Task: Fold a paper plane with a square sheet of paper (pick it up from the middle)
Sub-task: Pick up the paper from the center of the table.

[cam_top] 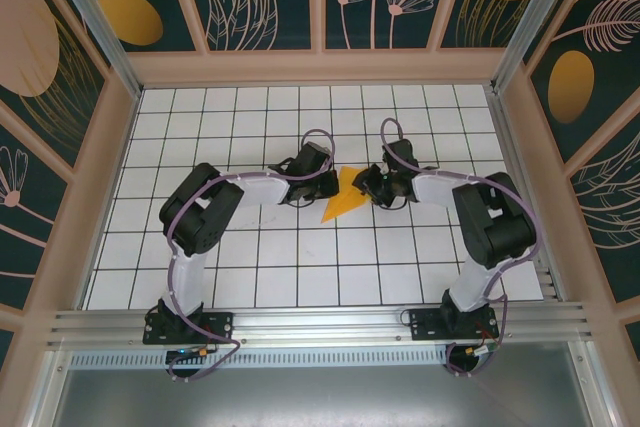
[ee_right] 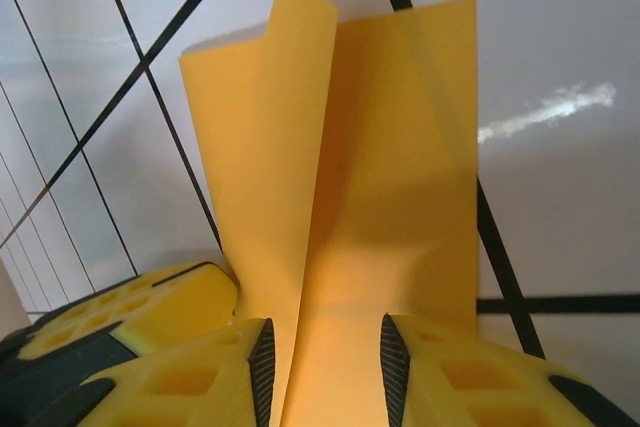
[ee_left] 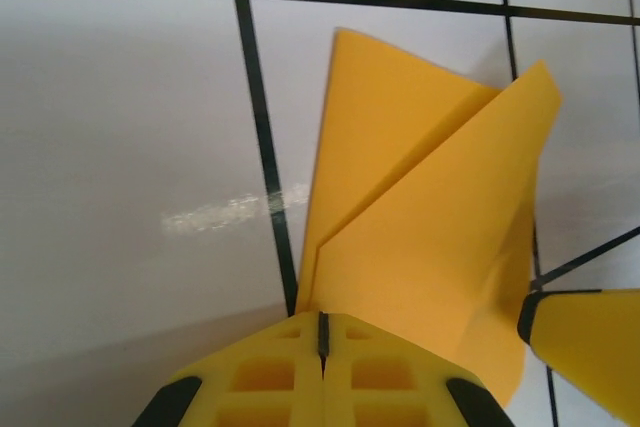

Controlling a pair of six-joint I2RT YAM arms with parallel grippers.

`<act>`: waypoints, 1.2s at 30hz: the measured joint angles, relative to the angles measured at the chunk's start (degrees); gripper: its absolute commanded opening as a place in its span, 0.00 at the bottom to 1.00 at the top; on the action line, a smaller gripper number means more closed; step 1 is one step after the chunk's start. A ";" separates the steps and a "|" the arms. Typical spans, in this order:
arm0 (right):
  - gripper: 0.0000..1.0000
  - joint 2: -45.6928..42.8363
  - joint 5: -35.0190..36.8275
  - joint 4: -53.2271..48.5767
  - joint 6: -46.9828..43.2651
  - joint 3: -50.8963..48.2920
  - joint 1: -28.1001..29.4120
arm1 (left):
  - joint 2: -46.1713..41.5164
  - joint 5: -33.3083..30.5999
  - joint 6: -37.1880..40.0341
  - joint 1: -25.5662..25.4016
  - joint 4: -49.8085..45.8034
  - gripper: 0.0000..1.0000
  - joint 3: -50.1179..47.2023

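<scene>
The folded orange-yellow paper sheet (cam_top: 343, 197) lies on the white gridded tabletop (cam_top: 250, 267) squarely between both arms, its long axis running near to far. The left tool (ee_left: 322, 325) looks clamped on its edge. The right tool (ee_right: 325, 352) straddles it, fingers apart.

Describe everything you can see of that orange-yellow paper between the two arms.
The paper is thin, plain orange-yellow and matte, already folded. From above it looks like a narrow triangle near the middle of the gridded table, with its tip pointing near-left. Close up, it has one loose flap folded over the rest of the sheet. The left gripper appears shut on one end. The right gripper has its fingers set apart on either side of the other end.
</scene>
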 measured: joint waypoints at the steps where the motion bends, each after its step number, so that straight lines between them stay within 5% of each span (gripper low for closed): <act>1: 0.35 0.59 -0.02 0.00 0.04 0.39 0.00 | 0.13 -0.02 0.00 0.02 0.02 0.00 0.04; 36: 0.25 4.98 -4.55 4.76 1.57 3.48 0.42 | -0.02 0.07 -0.04 0.31 0.39 0.04 -0.33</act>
